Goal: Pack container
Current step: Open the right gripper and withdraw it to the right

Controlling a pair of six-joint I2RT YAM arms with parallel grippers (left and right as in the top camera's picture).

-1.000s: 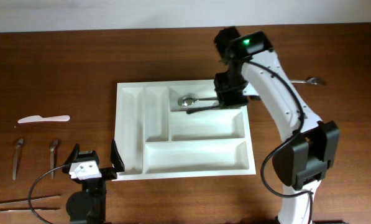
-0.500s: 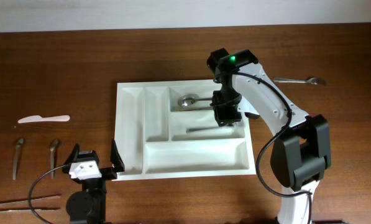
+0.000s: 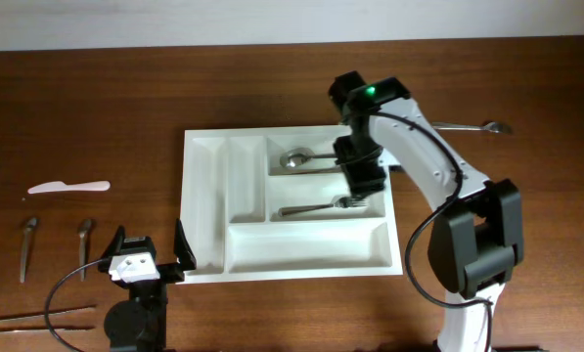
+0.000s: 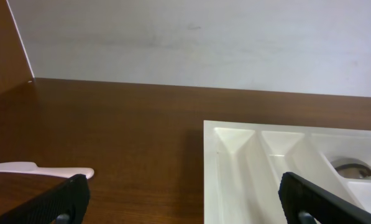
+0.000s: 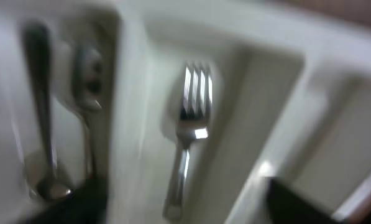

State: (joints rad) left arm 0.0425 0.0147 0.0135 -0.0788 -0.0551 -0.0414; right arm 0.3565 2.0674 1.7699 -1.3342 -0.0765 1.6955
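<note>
Lying just under right jaws, agape & empty: 3 pcs, 2 spoons & fork, in container; left jaws spread, idle; 5+ pcs unpacked on counter.

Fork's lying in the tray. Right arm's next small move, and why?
Probably raise the right gripper clear of the container: the fork lies free in a wide compartment, jaws open, and another utensil waits on the table nearby.

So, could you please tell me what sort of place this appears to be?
Probably a robotics test bench, not a home kitchen: a robot arm works at a wooden table by a plain white wall, with a white cutlery tray.
</note>
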